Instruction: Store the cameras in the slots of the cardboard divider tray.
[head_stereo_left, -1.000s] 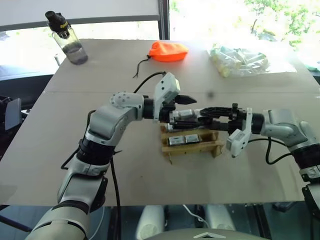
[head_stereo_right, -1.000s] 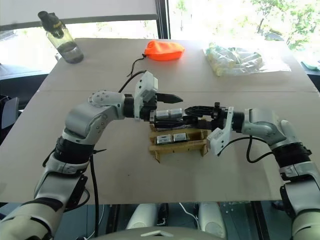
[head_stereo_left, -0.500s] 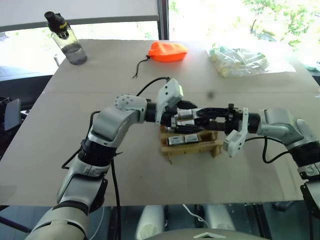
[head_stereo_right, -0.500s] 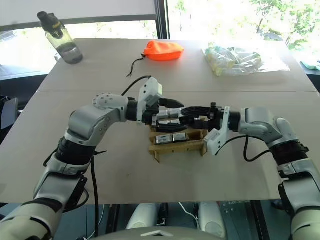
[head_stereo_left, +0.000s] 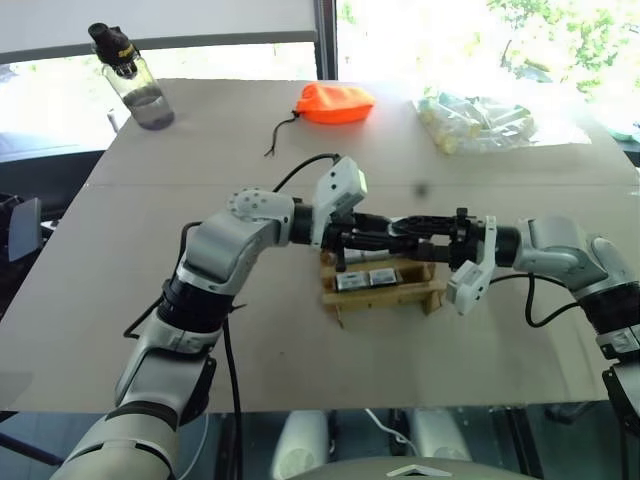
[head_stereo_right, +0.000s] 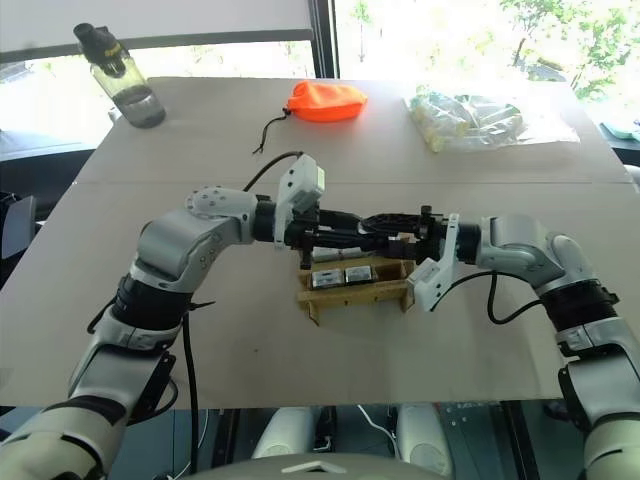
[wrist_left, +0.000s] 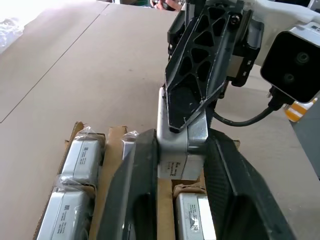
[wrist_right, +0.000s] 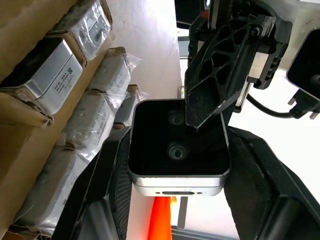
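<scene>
One camera (wrist_left: 176, 150) sits in mid-air between my two grippers, just above the cardboard divider tray (head_stereo_left: 385, 295) on the bench (head_stereo_left: 300, 350). Both sets of jaws are pinching it at once: the left gripper (wrist_left: 175, 165) comes at it from my left, the right gripper (wrist_right: 175, 165) from my right, so the two pairs point at each other over the tray (a handover pose, I reckon). The right wrist view has its black face square to that lens, and the right jaws clamp its silver sides. Other wrapped cameras (wrist_left: 82, 155) already lie in the slots below. The open slot lies straight down from the held block; whichever arm keeps it only has to lower it.
</scene>
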